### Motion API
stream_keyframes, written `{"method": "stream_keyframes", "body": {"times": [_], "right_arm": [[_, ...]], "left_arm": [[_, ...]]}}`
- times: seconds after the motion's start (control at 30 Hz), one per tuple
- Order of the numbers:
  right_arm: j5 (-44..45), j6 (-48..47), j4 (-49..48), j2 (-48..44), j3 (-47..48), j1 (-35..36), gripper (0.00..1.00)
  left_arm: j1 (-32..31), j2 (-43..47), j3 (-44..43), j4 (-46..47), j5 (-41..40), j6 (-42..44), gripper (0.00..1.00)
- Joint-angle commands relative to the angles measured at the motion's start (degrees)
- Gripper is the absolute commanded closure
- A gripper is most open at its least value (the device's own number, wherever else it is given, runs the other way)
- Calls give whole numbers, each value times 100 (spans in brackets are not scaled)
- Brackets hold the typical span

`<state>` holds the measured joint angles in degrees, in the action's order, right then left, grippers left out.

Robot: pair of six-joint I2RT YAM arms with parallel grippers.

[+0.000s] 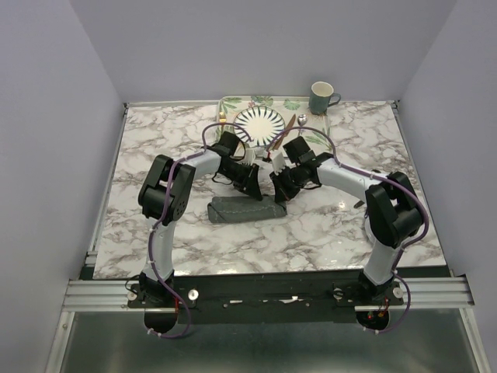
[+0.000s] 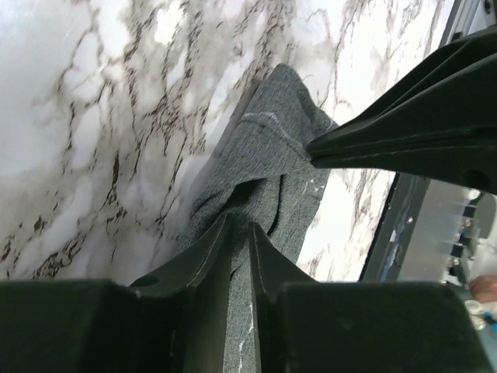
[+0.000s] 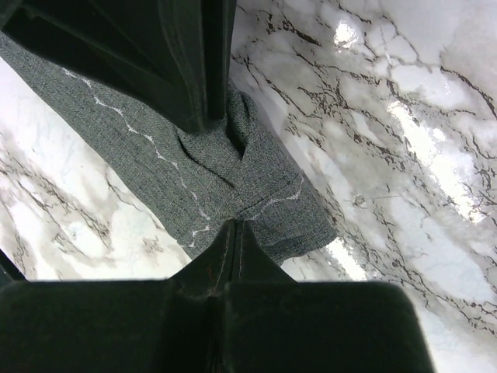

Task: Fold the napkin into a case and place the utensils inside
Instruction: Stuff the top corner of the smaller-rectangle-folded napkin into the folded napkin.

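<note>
The napkin (image 1: 233, 211) lies as a long narrow dark grey case on the marble table, in front of both grippers. My left gripper (image 1: 255, 193) is slightly open at a raised fold of the napkin (image 2: 268, 155); cloth runs between its fingers (image 2: 210, 256). My right gripper (image 1: 278, 194) is shut, with no cloth seen between its jaws, and its tips (image 3: 235, 227) rest at the napkin's end (image 3: 155, 148), close beside the left gripper. The gold fork (image 1: 224, 116), brownish knife (image 1: 278, 138) and silver spoon (image 1: 301, 119) lie by the striped plate (image 1: 260, 123) at the back.
The plate sits on a leaf-patterned mat (image 1: 233, 103) at the table's far edge. A grey-green mug (image 1: 321, 97) stands at the back right. Grey walls enclose the table on three sides.
</note>
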<state>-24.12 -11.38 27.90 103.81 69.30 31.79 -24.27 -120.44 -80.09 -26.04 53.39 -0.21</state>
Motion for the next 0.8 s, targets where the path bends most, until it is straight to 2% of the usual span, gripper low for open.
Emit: {"method": "stream_keyframes", "body": {"times": [0.0, 0.07, 0.37, 0.53, 0.63, 0.67, 0.77], "right_arm": [[-119, 65, -145, -124, -101, -59, 99], [-137, 48, -153, -124, -101, -68, 99], [-190, 39, -153, -63, -57, -68, 99], [-207, 39, -145, -27, -4, -68, 99], [-225, 39, -145, -19, 14, -68, 99], [-242, 30, -145, -10, 14, -68, 99], [-260, 30, -145, 8, 22, -68, 99]], "left_arm": [[177, 74, 178, 310, 374, -278, 66], [203, 74, 213, 310, 409, -261, 62], [195, 91, 310, 319, 647, -225, 61], [204, 74, 354, 249, 594, -173, 57], [186, 39, 345, 205, 620, -190, 67], [186, 38, 319, 214, 620, -199, 77], [169, 12, 249, 231, 664, -251, 87]]}}
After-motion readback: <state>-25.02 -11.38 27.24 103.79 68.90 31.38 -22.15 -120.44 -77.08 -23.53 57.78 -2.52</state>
